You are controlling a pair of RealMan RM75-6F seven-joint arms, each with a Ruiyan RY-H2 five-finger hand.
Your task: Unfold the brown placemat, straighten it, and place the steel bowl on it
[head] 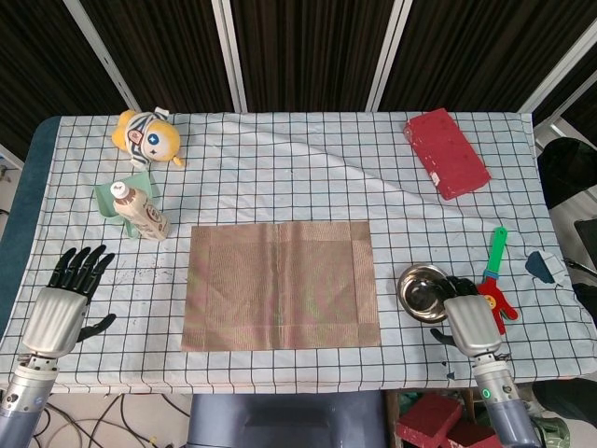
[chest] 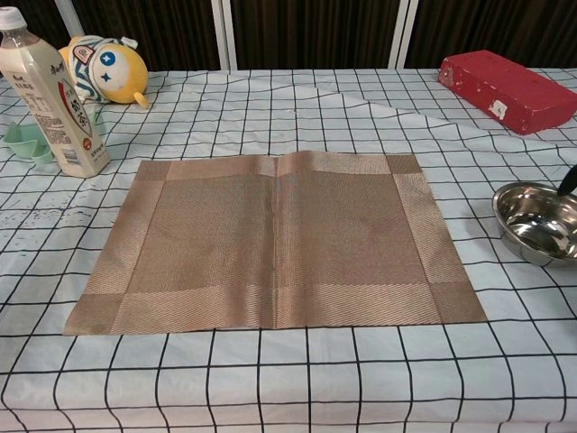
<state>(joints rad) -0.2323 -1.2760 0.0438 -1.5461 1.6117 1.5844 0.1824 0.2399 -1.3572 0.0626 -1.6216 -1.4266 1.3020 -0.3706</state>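
Observation:
The brown placemat (head: 280, 285) (chest: 275, 239) lies unfolded and flat in the middle of the table, with a faint crease down its centre. To its right, on the cloth, the steel bowl (head: 423, 290) (chest: 538, 221) stands upright and empty. My right hand (head: 469, 319) is just right of the bowl, its dark fingers (head: 457, 283) apart at the bowl's right rim; one fingertip (chest: 568, 182) shows at the chest view's edge. My left hand (head: 62, 301) is far left of the mat with fingers spread and nothing in it.
A milk bottle (head: 140, 213) (chest: 50, 90) and a green holder (head: 114, 198) stand left of the mat, a plush toy (head: 147, 135) behind them. A red box (head: 446, 151) lies at the back right. A hand-clapper toy (head: 492, 278) lies right of the bowl.

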